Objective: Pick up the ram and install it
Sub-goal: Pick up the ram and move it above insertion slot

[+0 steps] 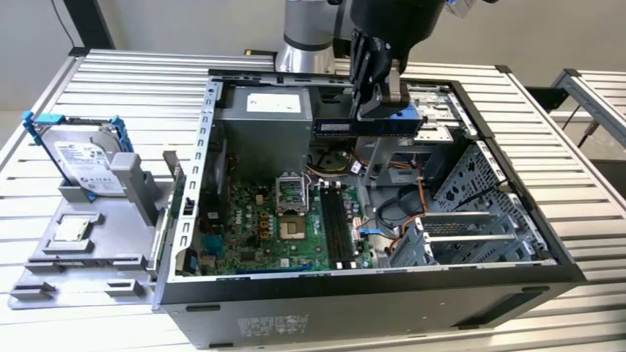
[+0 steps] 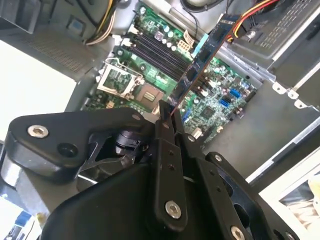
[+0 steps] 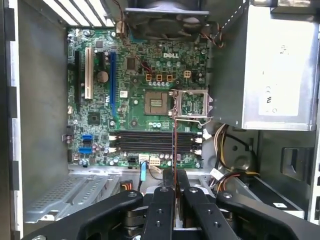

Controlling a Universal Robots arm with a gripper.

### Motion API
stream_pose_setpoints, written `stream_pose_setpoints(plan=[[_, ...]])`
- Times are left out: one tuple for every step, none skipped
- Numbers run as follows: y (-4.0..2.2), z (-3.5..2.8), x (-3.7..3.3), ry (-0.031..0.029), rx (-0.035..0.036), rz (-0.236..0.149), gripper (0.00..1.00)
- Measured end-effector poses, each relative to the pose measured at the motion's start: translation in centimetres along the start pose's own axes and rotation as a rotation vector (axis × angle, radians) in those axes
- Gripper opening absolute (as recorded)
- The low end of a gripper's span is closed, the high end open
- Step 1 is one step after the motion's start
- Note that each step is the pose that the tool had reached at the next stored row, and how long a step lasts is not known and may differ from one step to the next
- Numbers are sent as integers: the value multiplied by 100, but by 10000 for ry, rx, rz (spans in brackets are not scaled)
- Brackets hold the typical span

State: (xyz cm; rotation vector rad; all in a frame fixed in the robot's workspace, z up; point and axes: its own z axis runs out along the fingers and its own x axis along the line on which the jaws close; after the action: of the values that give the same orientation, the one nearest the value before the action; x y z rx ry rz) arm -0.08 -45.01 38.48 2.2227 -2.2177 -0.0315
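The ram (image 2: pixel 200 62) hangs edge-down in the air, clamped near its middle between the closed fingers of the gripper (image 2: pixel 166 114), over the open computer case (image 1: pixel 372 282). Inside the case lie the green motherboard (image 3: pixel 125 100) with its black slots (image 3: pixel 150 142), and a grey power supply (image 1: pixel 264 125). On the surface (image 1: pixel 127 81), at the exterior view's left, a grey tray (image 1: pixel 98 249) holds an upright blue-framed hard drive (image 1: pixel 83 161) and a small silver chip (image 1: pixel 73 229).
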Motion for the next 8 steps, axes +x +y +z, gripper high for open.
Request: stream_pose_setpoints(plan=[[-4,0,-1,-2,1,74,0],[-7,0,-1,-3,2,144,0],[-10,0,-1,-3,2,170,0],[-10,0,-1,-3,3,173,0],[-10,0,-1,-3,2,174,0],[-10,0,-1,-3,3,173,0],[-11,0,-1,-2,3,173,0],[-11,0,-1,-3,2,173,0]])
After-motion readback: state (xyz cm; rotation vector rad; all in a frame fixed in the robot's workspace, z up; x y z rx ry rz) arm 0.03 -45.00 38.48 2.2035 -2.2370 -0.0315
